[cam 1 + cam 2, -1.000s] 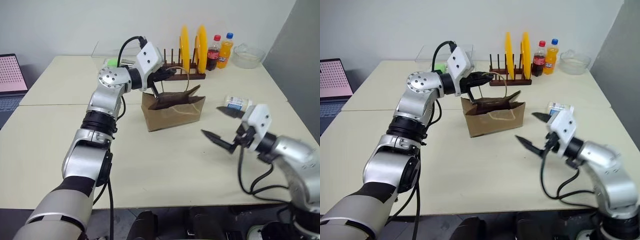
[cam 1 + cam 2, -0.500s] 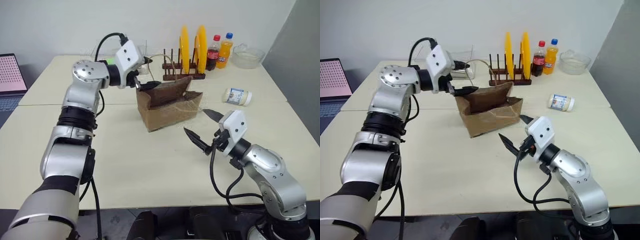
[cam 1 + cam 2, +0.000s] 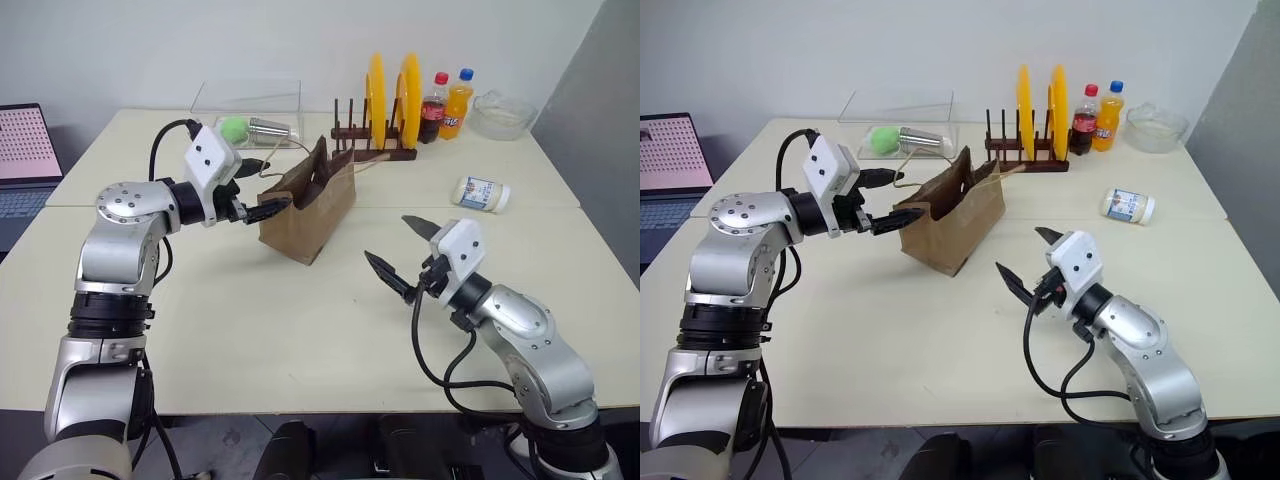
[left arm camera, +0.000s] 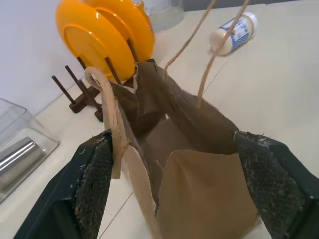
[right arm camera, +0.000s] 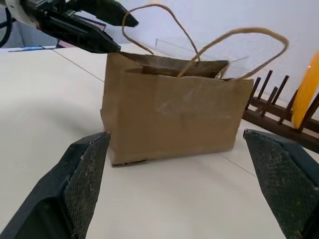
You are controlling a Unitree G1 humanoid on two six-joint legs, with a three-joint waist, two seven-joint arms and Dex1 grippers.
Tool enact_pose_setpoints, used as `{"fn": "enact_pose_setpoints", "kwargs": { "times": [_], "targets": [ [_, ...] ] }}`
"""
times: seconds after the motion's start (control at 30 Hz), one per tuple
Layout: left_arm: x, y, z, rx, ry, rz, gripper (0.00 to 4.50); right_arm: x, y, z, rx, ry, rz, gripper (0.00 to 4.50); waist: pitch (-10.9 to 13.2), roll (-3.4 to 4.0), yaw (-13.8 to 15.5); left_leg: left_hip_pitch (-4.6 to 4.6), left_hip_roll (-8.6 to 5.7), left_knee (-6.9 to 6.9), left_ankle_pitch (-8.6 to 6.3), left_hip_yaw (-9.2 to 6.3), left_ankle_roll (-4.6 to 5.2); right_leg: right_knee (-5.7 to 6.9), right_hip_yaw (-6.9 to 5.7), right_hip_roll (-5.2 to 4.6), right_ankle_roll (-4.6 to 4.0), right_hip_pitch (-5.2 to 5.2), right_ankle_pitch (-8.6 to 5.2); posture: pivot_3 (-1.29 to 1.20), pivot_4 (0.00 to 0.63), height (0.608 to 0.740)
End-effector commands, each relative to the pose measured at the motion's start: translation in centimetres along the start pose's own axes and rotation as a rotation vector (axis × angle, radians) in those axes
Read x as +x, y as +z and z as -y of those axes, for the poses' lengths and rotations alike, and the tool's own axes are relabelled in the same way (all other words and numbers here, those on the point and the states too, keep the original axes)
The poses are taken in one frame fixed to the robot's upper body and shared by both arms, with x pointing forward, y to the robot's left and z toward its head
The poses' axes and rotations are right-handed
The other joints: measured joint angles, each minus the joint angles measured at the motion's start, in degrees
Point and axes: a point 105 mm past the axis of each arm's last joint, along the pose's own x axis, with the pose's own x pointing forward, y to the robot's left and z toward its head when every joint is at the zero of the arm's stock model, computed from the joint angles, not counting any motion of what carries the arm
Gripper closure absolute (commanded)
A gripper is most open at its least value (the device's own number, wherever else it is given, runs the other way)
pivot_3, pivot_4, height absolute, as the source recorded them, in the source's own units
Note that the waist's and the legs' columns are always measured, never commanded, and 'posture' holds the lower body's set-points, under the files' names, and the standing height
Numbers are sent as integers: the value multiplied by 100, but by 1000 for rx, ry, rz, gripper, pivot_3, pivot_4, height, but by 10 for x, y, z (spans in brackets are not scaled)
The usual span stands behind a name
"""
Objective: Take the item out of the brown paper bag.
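Note:
The brown paper bag (image 3: pixel 305 215) stands creased on the table's middle, its narrow end turned to my left gripper (image 3: pixel 268 186). That gripper is open at the bag's rim, one finger on each side of the mouth. One tan handle (image 4: pixel 107 99) drapes beside a finger (image 4: pixel 92 184). Inside the bag (image 4: pixel 199 139) I see brown paper. The item (image 3: pixel 482 192), a small white bottle with a blue label, lies on its side on the table right of the bag. My right gripper (image 3: pixel 386 237) hovers open a little right of the bag, pointing at its broad side (image 5: pixel 169 119).
At the back stand a wooden rack with two yellow plates (image 3: pixel 385 90), a cola bottle (image 3: pixel 431 95), an orange soda bottle (image 3: pixel 457 98) and a glass bowl (image 3: pixel 503 112). A clear box (image 3: pixel 245 112) holds a green ball and a metal can. A laptop (image 3: pixel 22 150) sits far left.
My left gripper let go of the handle, opened and is now farther left. The bag slid left and swivelled. My right gripper edged closer to the bag.

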Motion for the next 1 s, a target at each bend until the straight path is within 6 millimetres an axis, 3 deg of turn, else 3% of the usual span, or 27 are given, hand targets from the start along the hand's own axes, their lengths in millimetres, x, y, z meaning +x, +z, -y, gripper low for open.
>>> {"fn": "enact_pose_setpoints", "kwargs": {
  "times": [0.03, 0.13, 0.27, 0.33, 0.57, 0.73, 1.0],
  "targets": [
    [-11, -12, -19, 28, 127, -50, 554, 0, 14, 0, -33, 5, 58, 0, 0, 0, -2, 1, 0, -1, 0, 0, 0, 0, 0, 0, -1, 0, 1, 0, 150, 740],
    [-13, -19, -32, 13, 222, -70, 31, 1, 14, -2, -33, 12, 58, 0, 0, 0, -11, 6, 1, -2, 0, 1, 1, 2, 1, 1, 3, 1, -2, 0, 150, 740],
    [-25, -34, -57, -36, 378, -118, 12, 1, 14, -4, -36, 18, 55, 0, 0, 0, -11, 6, 1, -2, -1, 1, 1, 2, 0, 1, 5, 2, -3, 0, 150, 740],
    [-29, -39, -59, -65, 417, -118, 12, 1, 13, -4, -40, 18, 52, 0, 0, 0, -14, 7, 1, -2, -1, 1, 1, 2, 0, 1, 5, 2, -3, 0, 150, 740],
    [-25, -26, -4, -248, 403, 59, 12, -3, 9, -2, -39, -3, 40, 0, 0, -1, -10, 7, 1, -4, -1, 1, 0, -5, 2, -5, -18, 6, 11, 0, 150, 740],
    [-19, -29, 41, -318, 353, 46, 12, -7, 9, -2, -21, -15, 48, 0, -1, -4, 9, 18, 1, -5, -1, 0, 0, -4, 2, -5, -17, 17, 10, 0, 150, 740],
    [-21, -34, 52, -296, 358, 17, 12, -28, 8, 11, 20, -165, 69, 0, -1, -4, 53, 26, 1, -8, -1, 2, 0, -3, 3, -2, 10, 20, -7, 0, 150, 740]
  ]
}}
